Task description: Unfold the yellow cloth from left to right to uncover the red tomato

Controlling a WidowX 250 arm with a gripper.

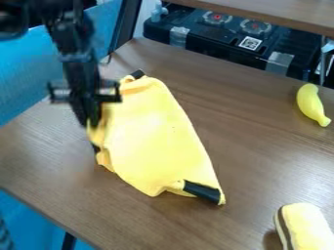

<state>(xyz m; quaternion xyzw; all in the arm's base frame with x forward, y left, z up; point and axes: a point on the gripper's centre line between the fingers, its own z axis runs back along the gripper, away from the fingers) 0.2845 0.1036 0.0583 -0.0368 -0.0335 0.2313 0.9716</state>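
Because the gripper [92,120] is down at the left edge of the yellow cloth [153,141], left of centre on the table [254,151], the step in hand looks to be taking that edge. The gripper is nearly closed, and it has hold of the fabric. A good grip would pinch a small fold, low to the wood but without pressing into it, clear of the dark patch [95,147] just below. Lifting gently first would test the hold; a slow, low pull should then limit bunching.
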